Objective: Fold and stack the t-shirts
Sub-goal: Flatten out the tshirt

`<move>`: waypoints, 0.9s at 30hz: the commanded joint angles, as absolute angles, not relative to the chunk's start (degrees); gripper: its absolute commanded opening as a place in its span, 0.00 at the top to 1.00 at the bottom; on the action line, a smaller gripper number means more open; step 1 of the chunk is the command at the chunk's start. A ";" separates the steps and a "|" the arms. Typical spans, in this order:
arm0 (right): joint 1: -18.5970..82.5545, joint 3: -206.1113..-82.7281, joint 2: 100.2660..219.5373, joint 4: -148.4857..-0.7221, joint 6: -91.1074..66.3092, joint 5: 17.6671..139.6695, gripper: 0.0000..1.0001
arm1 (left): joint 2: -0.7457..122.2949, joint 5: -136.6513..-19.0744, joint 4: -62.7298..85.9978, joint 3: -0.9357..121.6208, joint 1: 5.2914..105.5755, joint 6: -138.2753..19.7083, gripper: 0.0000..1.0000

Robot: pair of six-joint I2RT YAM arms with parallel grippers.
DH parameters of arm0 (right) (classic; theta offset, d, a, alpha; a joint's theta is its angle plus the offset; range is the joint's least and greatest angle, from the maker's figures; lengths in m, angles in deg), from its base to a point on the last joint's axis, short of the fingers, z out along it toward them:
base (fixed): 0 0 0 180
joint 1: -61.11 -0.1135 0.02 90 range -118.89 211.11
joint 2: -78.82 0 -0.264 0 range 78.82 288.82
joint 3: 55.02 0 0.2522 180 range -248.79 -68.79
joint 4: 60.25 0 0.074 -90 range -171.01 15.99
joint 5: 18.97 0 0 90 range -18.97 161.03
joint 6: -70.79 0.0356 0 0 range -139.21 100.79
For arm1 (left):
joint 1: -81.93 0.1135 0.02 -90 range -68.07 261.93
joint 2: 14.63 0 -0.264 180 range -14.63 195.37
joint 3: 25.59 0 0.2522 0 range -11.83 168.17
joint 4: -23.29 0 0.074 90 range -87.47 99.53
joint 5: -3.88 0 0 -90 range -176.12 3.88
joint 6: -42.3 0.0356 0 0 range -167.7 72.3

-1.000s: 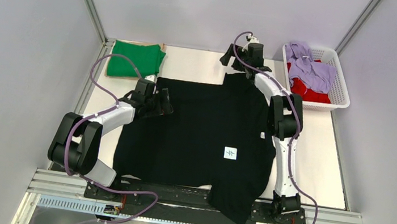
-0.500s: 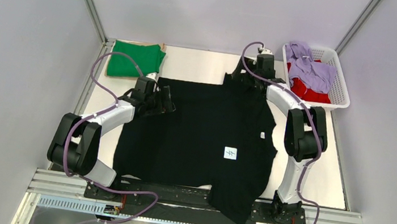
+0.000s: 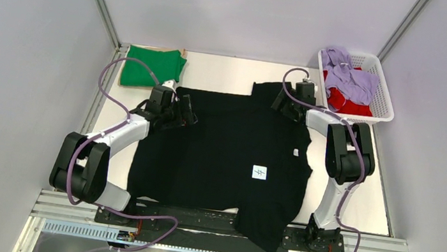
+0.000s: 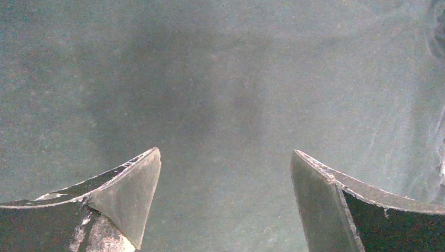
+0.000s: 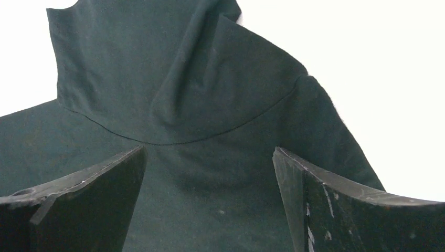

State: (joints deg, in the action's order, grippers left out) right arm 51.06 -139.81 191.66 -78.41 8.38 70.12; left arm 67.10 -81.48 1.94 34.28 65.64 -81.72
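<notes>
We judge that the step in hand is the start of folding the black tee point(image 3: 224, 152). It lies flat on the bench point(image 3: 228, 69) under both pincers, and one corner of it hangs over the bench edge, well behind them.

The left pincer point(image 4: 225, 157) hovers with its jaws spread wide, holding nothing, and only plain black cloth is below it. The right pincer point(image 5: 208, 152) is also spread and empty. A sleeve with its curved seam lies just beyond its tips, and bare bench shows to its right.

The green tee point(image 3: 151, 67) rests already folded, beyond the left pincer and to its left. The lavender tee point(image 3: 349, 77) and the red tee point(image 3: 349, 103) wait in the basket point(image 3: 384, 94), just to the right of the right pincer.

For the next move, we think each pincer must come down to the cloth and close on a sleeve or an edge, taking only one layer. Both should then carry it together, so that the tee does not wrinkle.

One small white label point(image 3: 259, 172) sits on the black tee, behind both pincers. It bears a dark mark, but this is too small for us to read. We see no other writing.
</notes>
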 commanded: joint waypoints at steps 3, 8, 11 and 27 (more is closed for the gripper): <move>52.12 -131.46 187.84 -82.39 13.33 63.93 0.00 | 64.82 -82.64 1.60 34.28 65.85 -81.97 0.00; 52.31 -130.70 184.83 -82.53 12.17 62.07 0.00 | 65.54 -83.28 0.66 35.54 65.87 -81.70 0.00; 52.31 -133.59 185.08 -82.78 9.87 63.33 0.00 | 67.62 -83.06 -1.69 38.42 65.87 -81.27 0.00; 44.68 -131.36 176.69 -89.06 7.87 58.86 0.00 | 84.88 -82.92 -11.60 52.95 65.85 -79.38 0.00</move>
State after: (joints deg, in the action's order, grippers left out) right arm 47.24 -132.73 179.53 -88.01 7.92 59.89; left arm 80.74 -82.33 -9.34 49.14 65.64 -80.33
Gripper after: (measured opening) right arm 0.998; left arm 0.998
